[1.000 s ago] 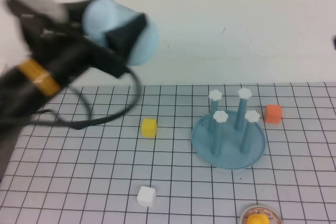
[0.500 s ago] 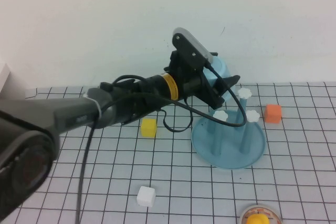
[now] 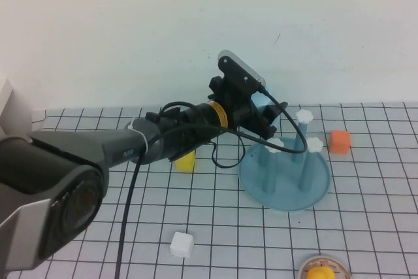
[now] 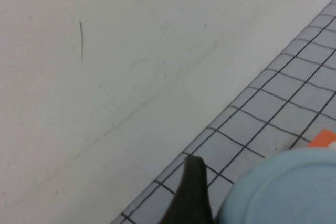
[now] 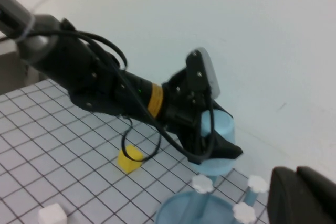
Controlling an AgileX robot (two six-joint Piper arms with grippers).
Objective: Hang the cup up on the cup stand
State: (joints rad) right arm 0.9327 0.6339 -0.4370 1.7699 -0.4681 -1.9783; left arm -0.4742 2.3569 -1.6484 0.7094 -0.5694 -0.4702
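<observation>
The light blue cup (image 3: 262, 101) is held mouth down by my left gripper (image 3: 256, 114), which is shut on it, right over the far-left peg of the cup stand (image 3: 285, 181). That peg's cap is hidden behind the gripper and cup. Three white flower caps show, one of them at the back right (image 3: 304, 115). In the left wrist view the cup's bottom (image 4: 286, 192) fills the corner beside one dark finger (image 4: 191, 195). The right wrist view shows the cup (image 5: 219, 142) just above the caps (image 5: 202, 183). My right gripper (image 5: 295, 182) is shut, raised beside the stand and out of the high view.
A yellow block (image 3: 185, 161) lies partly behind the left arm. An orange block (image 3: 339, 141) sits right of the stand. A white block (image 3: 182, 244) lies near the front. A round dish with a yellow thing (image 3: 321, 271) is at the front edge. The white wall stands close behind.
The left arm swung from high at the left across to the stand with the cup, then shifted slightly left and settled lower over the far-left peg.
</observation>
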